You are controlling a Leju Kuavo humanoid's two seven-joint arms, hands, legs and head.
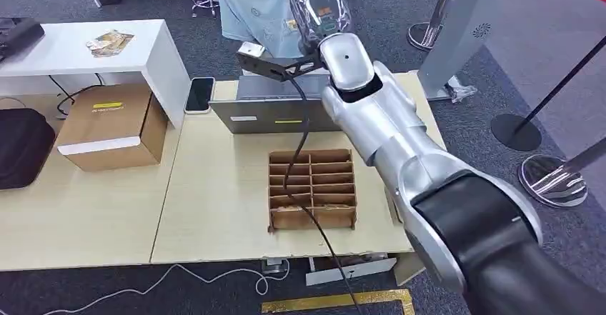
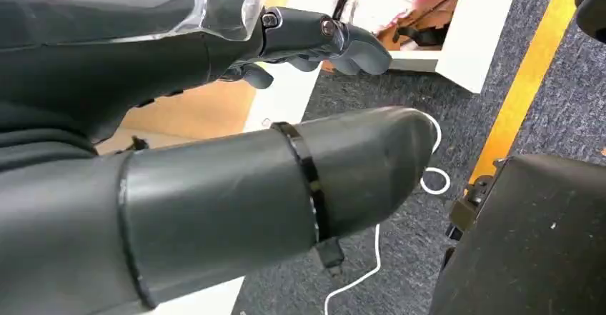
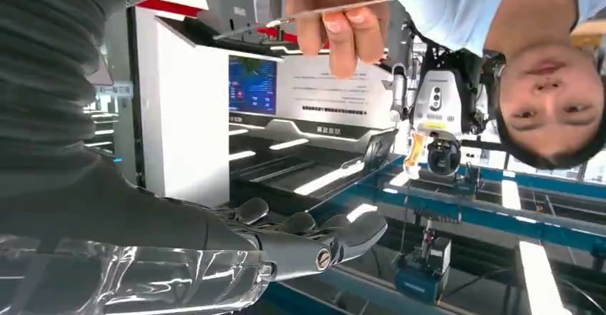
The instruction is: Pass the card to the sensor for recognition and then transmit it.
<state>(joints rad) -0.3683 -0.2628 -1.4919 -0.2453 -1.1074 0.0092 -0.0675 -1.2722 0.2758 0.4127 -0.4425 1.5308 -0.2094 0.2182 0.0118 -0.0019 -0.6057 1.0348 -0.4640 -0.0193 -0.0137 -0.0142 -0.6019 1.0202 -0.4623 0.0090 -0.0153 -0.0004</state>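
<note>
My right arm reaches up and forward over the table toward a person in a light blue shirt [image 1: 246,8]. My right hand [image 1: 319,8] is held up in front of that person. In the right wrist view its fingers [image 3: 314,240] lie stretched out with nothing in them. The person's hand [image 3: 343,22] pinches a thin card [image 3: 279,21], seen edge-on, apart from my fingers. A flat grey laptop [image 1: 275,111] stands on the table below my forearm. My left hand [image 2: 307,36] hangs beside the table edge, fingers apart and holding nothing.
A cardboard divider box [image 1: 312,188] sits on the wooden table [image 1: 214,208] in front of the laptop. A phone [image 1: 199,93] lies at the back left, next to a brown carton [image 1: 114,126]. A black cable [image 1: 300,151] crosses the divider box. Stanchion bases [image 1: 554,179] stand at the right.
</note>
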